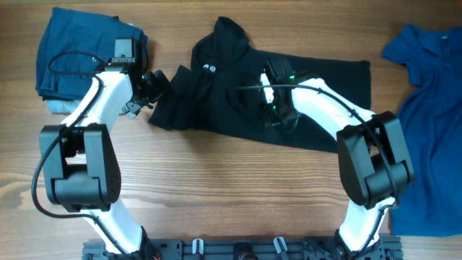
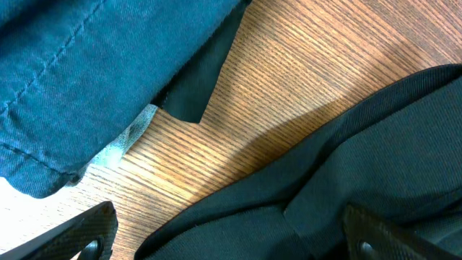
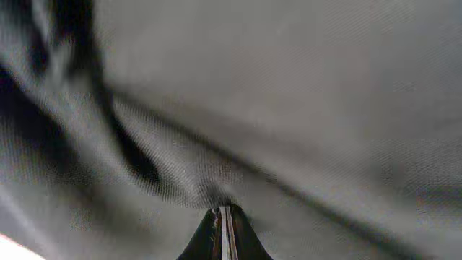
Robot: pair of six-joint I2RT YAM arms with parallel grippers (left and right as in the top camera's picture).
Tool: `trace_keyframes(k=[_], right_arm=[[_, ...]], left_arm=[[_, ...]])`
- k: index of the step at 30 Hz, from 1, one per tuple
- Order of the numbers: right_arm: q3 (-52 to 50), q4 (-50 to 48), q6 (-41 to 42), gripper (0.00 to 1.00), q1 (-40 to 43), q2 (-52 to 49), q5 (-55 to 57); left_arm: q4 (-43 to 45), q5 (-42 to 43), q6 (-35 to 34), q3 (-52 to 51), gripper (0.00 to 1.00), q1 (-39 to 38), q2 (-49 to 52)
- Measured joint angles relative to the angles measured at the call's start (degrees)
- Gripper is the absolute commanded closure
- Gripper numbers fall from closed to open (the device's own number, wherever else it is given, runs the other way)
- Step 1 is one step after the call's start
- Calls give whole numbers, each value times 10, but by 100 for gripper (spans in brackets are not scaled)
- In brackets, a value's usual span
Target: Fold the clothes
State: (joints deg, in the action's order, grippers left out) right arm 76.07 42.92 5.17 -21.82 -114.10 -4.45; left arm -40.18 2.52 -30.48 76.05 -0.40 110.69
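Observation:
A black polo shirt (image 1: pixel 238 87) lies spread across the middle of the wooden table. My left gripper (image 1: pixel 154 88) is at its left sleeve edge; in the left wrist view its jaws (image 2: pixel 231 242) are open with the black fabric (image 2: pixel 325 166) between them. My right gripper (image 1: pixel 274 108) is over the shirt's middle; in the right wrist view its jaws (image 3: pixel 225 217) are shut on a pinched fold of the black fabric (image 3: pixel 274 108).
A folded dark blue garment (image 1: pixel 83 54) lies at the back left, also in the left wrist view (image 2: pixel 94 72). A blue shirt (image 1: pixel 433 123) lies spread at the right edge. Bare wood (image 1: pixel 231 188) runs along the front.

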Motion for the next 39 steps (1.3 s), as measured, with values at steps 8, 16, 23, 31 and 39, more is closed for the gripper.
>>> trace_keyframes(k=[8, 16, 23, 31, 39], right_arm=[[3, -70, 2, 96, 61, 0, 92], [14, 43, 2, 96, 54, 117, -49], [-157, -73, 12, 96, 51, 114, -45], [-172, -124, 32, 95, 51, 111, 60], [-176, -257, 72, 95, 96, 101, 142]], left_arm=[[0, 0, 0, 0, 0, 0, 0], [0, 0, 0, 0, 0, 0, 0], [0, 0, 0, 0, 0, 0, 0], [0, 0, 0, 0, 0, 0, 0], [0, 0, 0, 0, 0, 0, 0]])
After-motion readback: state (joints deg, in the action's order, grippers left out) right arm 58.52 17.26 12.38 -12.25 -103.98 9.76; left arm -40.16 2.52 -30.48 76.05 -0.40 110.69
